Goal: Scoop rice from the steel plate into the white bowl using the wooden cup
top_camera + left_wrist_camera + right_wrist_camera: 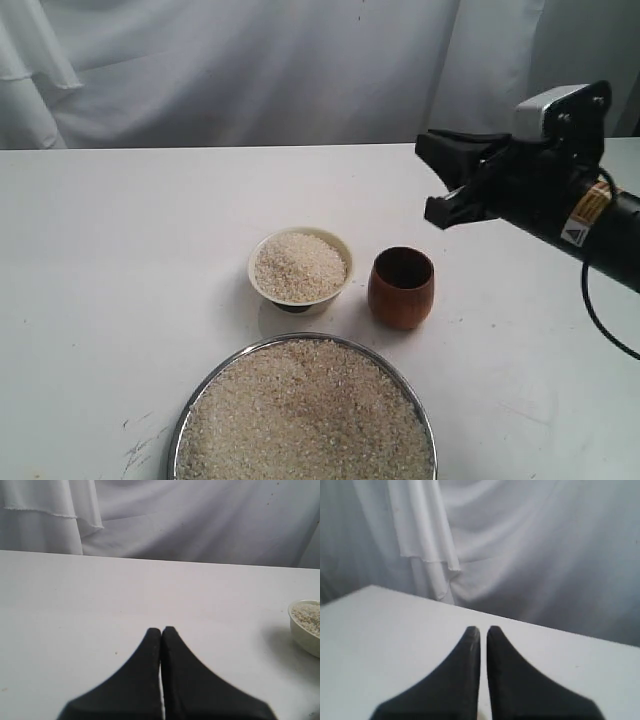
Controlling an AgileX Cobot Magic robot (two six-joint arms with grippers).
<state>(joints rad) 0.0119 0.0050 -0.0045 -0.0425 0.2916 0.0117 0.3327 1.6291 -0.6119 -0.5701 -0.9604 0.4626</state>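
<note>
We see the left jaws pressed together, the right jaws nearly so, with a thin slit between them. Only the exterior view gives us the wooden cup [401, 288], upright on the bench [120, 250] just beside the rice-heaped white bowl [268, 291], beyond the steel plate [305, 337] of pale rice [305, 415]. We cannot read the right arm's warning sticker [575, 232].

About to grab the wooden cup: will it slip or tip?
The wooden cup looks smooth and barrel-rounded, so the jaws may slide on it. It stands upright and seems empty, so it is probably light and easily toppled by a nudge.
</note>
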